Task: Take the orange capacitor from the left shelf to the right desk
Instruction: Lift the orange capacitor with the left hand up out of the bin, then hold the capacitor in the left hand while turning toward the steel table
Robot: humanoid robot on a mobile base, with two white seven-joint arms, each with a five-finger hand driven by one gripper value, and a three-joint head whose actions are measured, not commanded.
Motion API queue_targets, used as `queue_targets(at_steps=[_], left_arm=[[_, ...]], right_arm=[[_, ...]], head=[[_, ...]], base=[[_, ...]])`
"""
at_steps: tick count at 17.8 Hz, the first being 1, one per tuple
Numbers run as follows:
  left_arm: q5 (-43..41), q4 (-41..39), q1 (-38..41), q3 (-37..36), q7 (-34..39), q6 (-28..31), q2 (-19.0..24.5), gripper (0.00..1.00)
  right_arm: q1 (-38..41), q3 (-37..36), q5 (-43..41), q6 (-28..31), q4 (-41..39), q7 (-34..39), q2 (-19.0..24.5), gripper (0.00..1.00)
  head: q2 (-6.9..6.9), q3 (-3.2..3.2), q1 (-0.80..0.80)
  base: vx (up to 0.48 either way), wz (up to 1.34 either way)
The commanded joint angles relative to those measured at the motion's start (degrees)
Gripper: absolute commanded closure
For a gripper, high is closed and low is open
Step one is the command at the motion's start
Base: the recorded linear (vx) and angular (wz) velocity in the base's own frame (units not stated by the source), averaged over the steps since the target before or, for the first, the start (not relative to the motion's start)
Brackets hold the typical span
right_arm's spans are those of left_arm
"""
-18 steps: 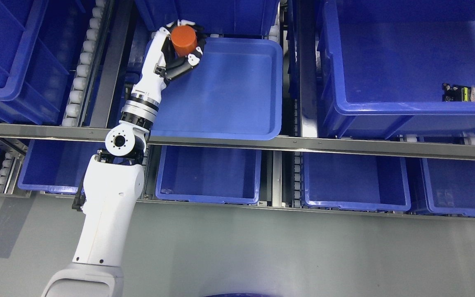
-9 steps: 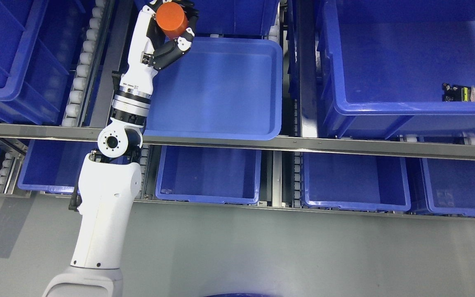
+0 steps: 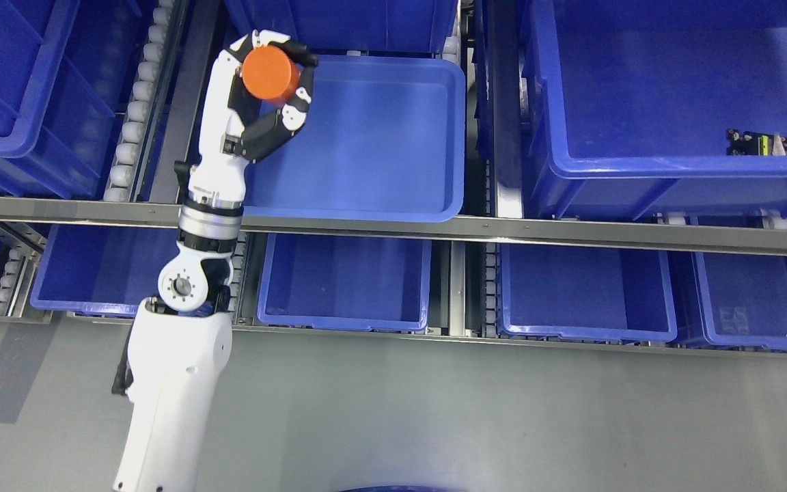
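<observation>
Plain orange capacitor (image 3: 269, 74), no markings. White left hand (image 3: 264, 96) with black fingers (image 3: 267, 130) tipped white. Solid blue tray (image 3: 393, 205); same blue for bins (image 3: 550, 137). Grey metal rails (image 3: 571, 232), white rollers (image 3: 130, 109), dull grey floor (image 3: 434, 424). Black board (image 3: 768, 144) with yellow-green patch.

A shallow blue tray (image 3: 380, 137) sits on the upper shelf level, behind a grey metal rail (image 3: 571, 232) that runs across the view. To its right stands a large blue bin (image 3: 673, 171) with a small circuit board (image 3: 766, 144) inside, near its right side. Below the rail is a row of smaller blue bins (image 3: 346, 321). White rollers (image 3: 132, 116) run at the left. The floor (image 3: 434, 424) is grey.
</observation>
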Motion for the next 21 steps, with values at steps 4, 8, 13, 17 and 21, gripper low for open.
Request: queue_targets(at_steps=[4,8,13,17,21], left_arm=[[0.09,-11.01,10.07,-0.82,-0.23,-4.93,1.00,0.99],[0.09,-11.27,11.13,-1.34,-0.84,-5.90,1.00,0.99],[0.09,-11.27,11.75,-5.65,-0.76,-5.98,1.00,0.99],[0.09,-11.10,12.27,-7.94,-0.76,-5.90,1.00,0.98],[0.00,-10.13,12.36,-11.97,-0.76,-5.28,1.00,0.98]], right_arm=[[1.32,-0.62,0.36,-0.03,-1.00,0.00,-1.00,0.00],[1.32,-0.62,0.36,-0.03,-1.00,0.00,-1.00,0.00],[1.32,-0.62,0.45,-0.03,-1.00,0.00,-1.00,0.00],[1.23,-0.62,0.36,-0.03,-1.00,0.00,-1.00,0.00],[1.32,-0.62,0.36,-0.03,-1.00,0.00,-1.00,0.00]], head=[[0.00,0.00,0.00],[0.00,0.00,0.00],[0.00,0.00,0.00],[0.00,0.00,0.00],[0.00,0.00,0.00]], base=[[-0.081,0.00],[-0.114,0.00],[-0.171,0.00],[-0.178,0.01],[-0.110,0.07]])
